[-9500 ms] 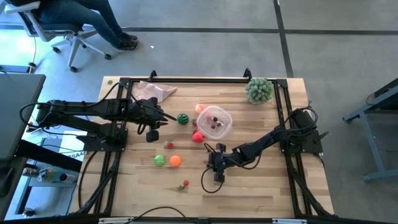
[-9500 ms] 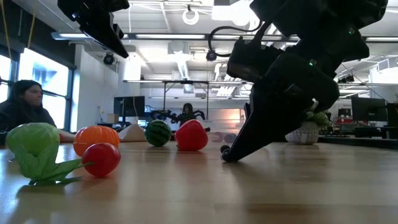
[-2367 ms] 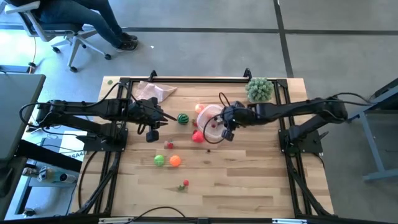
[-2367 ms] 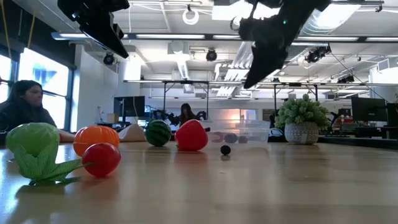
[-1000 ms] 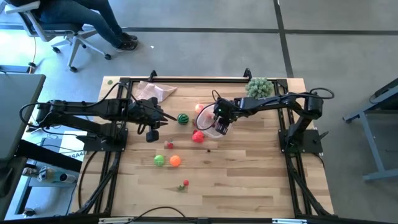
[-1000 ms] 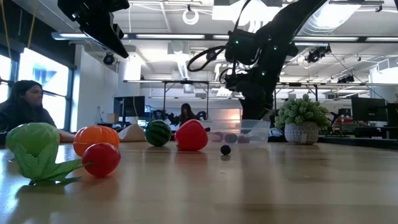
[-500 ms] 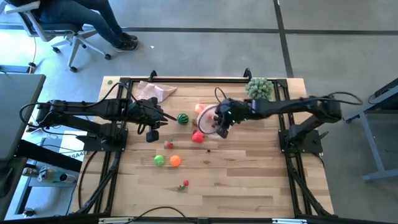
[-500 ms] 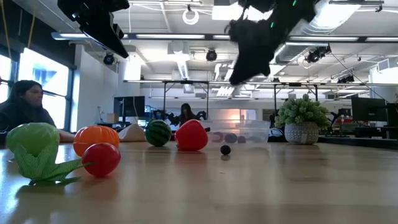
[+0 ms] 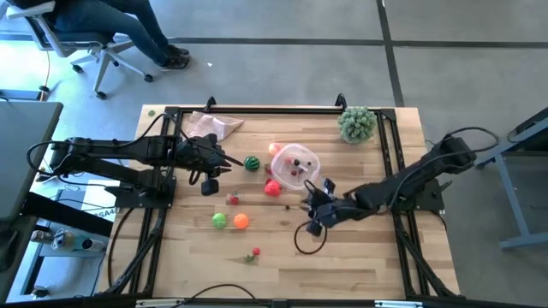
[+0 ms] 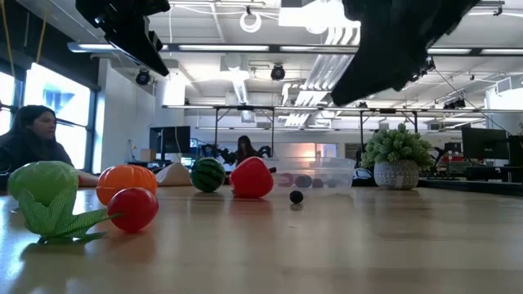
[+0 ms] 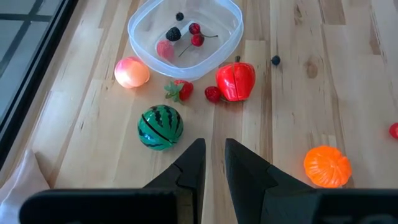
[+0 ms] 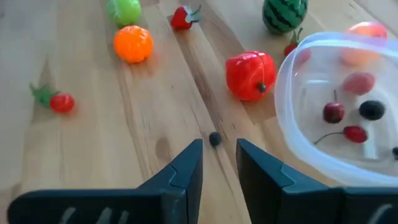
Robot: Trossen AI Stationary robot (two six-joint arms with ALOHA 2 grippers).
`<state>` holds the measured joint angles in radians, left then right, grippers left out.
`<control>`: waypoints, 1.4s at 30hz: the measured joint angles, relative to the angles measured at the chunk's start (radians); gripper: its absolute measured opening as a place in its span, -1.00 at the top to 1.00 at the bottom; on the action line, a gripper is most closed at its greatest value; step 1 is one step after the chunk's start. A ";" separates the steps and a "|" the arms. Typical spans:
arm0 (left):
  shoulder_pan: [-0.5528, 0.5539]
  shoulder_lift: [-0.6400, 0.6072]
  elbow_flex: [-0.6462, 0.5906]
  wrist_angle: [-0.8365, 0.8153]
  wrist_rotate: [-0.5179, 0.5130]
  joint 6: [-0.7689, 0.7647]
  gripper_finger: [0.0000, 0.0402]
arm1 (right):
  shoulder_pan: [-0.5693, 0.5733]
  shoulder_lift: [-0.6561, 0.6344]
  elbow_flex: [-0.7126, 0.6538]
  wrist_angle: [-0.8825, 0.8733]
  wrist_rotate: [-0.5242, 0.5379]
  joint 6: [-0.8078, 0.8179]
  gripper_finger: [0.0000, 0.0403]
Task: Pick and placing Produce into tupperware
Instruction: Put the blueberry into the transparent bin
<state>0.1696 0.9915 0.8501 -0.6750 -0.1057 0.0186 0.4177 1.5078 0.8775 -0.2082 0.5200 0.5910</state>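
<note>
From above, the tupperware (image 9: 297,165) is sitting near the middle of the wooden worktop (image 9: 360,257) with dark berries and a pink piece lying inside it. The right gripper (image 9: 313,216) is hanging over bare wood just in front of the tub, on the side away from the potted plant (image 9: 357,124). The left gripper (image 9: 224,162) is waiting beside the striped green ball (image 9: 252,162), which is lying just left of the tub. A red pepper (image 9: 272,188) is lying close by the tub, and a green ball (image 9: 220,221) and an orange ball (image 9: 241,221) are lying farther off.

At worktop level, the tub (image 10: 315,173) is standing behind a loose dark berry (image 10: 296,196), with the red pepper (image 10: 251,177) and the striped ball (image 10: 207,174) to its left. The right arm is hanging high, clear of the wood. A person is sitting in the room behind.

Through the left wrist camera, the left gripper (image 11: 212,163) is showing its fingers nearly together, holding nothing, and pointing toward the striped ball (image 11: 160,127) before the tub (image 11: 185,34).

Through the right wrist camera, the right gripper (image 12: 219,163) is standing slightly parted and empty, with the loose dark berry (image 12: 214,139) lying on the wood just beyond its tips, beside the tub (image 12: 336,102).
</note>
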 joint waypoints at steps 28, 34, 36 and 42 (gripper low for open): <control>0.000 0.000 0.000 0.000 0.000 0.000 0.75 | -0.132 0.333 -0.060 0.366 -0.205 -0.099 0.55; 0.000 0.000 0.000 0.000 0.000 0.000 0.75 | -0.152 0.333 -0.060 0.366 -0.243 -0.098 0.49; 0.000 0.000 0.000 0.000 0.000 0.000 0.75 | -0.160 0.332 -0.059 0.366 -0.260 -0.095 0.44; 0.000 0.000 0.000 0.000 0.000 0.000 0.75 | -0.175 0.332 -0.059 0.367 -0.266 -0.095 0.35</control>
<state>0.1698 0.9914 0.8501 -0.6750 -0.1059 0.0185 0.2422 1.8397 0.8185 0.1593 0.2539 0.4965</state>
